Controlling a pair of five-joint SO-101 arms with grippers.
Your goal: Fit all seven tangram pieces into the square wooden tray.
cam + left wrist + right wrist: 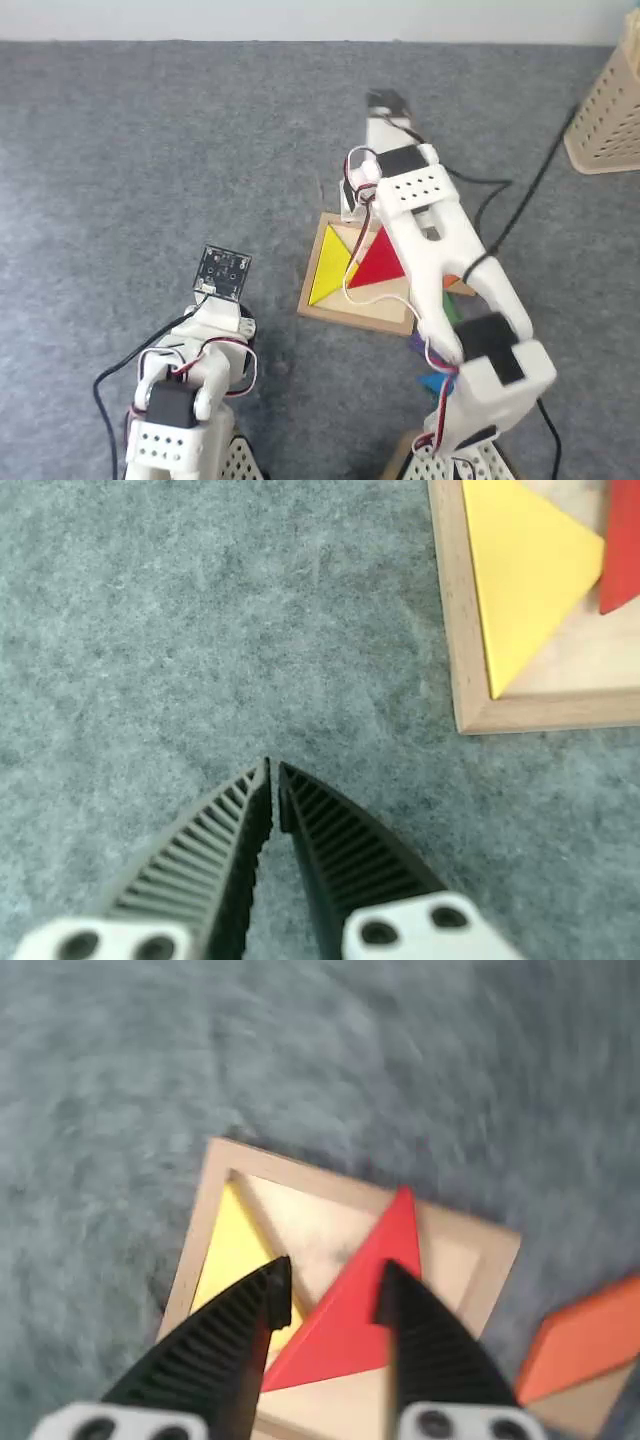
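Wooden tray (352, 316) lies on the grey counter (150, 150) in the high view, holding the yellow triangle (328, 268) and the red triangle (380, 265) side by side. The right arm (440, 250) stretches over the tray's right half. Loose pieces, among them an orange piece (461, 285) and a blue piece (433, 382), lie just beside the tray under that arm, and the left arm (190, 390) sits well apart on the other side. We judge two of seven pieces placed, and the step in hand to be seating the red triangle. In the left wrist view, the left hand (274, 768) has its fingers pressed together on nothing and points at bare counter, with the tray's corner near but apart. In the right wrist view, the right hand (335, 1268) is spread and empty above the tray, the red triangle showing between its fingers and the yellow one beneath one fingertip. The red tip seems to reach the far rim. To do this well, we would come straight down, straddle the red piece alone, and slide its edge flush against the yellow without shifting it. We would then check that the tip drops inside the rim.
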